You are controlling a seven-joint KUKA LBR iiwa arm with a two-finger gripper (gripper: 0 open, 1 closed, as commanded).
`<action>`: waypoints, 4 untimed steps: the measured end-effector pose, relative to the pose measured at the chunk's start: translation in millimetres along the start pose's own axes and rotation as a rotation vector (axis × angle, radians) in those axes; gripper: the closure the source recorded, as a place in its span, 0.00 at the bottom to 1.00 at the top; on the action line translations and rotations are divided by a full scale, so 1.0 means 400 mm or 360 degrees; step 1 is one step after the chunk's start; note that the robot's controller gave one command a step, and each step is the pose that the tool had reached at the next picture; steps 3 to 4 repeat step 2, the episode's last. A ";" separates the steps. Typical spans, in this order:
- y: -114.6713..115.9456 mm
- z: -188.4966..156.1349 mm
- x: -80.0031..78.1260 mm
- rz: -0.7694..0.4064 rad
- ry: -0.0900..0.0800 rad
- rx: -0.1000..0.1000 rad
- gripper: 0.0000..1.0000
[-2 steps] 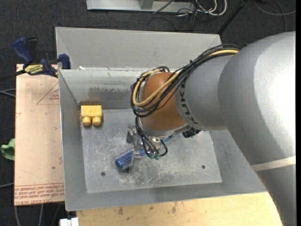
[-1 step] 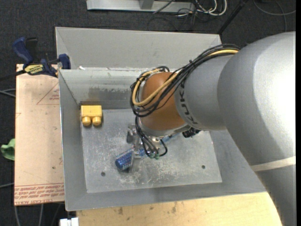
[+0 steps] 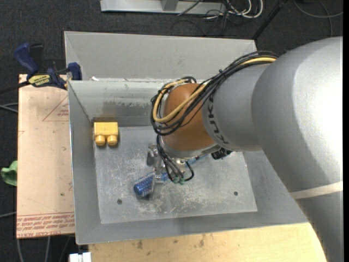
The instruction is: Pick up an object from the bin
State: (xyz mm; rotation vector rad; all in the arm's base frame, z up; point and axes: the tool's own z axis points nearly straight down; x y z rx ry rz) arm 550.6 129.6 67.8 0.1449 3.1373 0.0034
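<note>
My gripper (image 3: pixel 158 171) hangs low over the middle of the bin floor, its metal fingers pointing down and left. A small blue ribbed object (image 3: pixel 144 188) lies at its tip, touching or just under the fingers; whether it is gripped I cannot tell. A yellow block with two round studs (image 3: pixel 106 134) rests near the bin's back left corner, well apart from the gripper.
The arm with its orange wrist cover and looped cables comes in from the right and hides the bin's right half. Bare scratched floor lies in front of and to the left of the blue object.
</note>
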 end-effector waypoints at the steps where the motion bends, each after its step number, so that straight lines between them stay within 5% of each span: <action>1: 0.001 -0.001 -0.002 0.0000 -0.0004 -0.0002 1.00; 4: 0.003 -0.061 -0.002 0.0000 -0.0001 -0.0001 1.00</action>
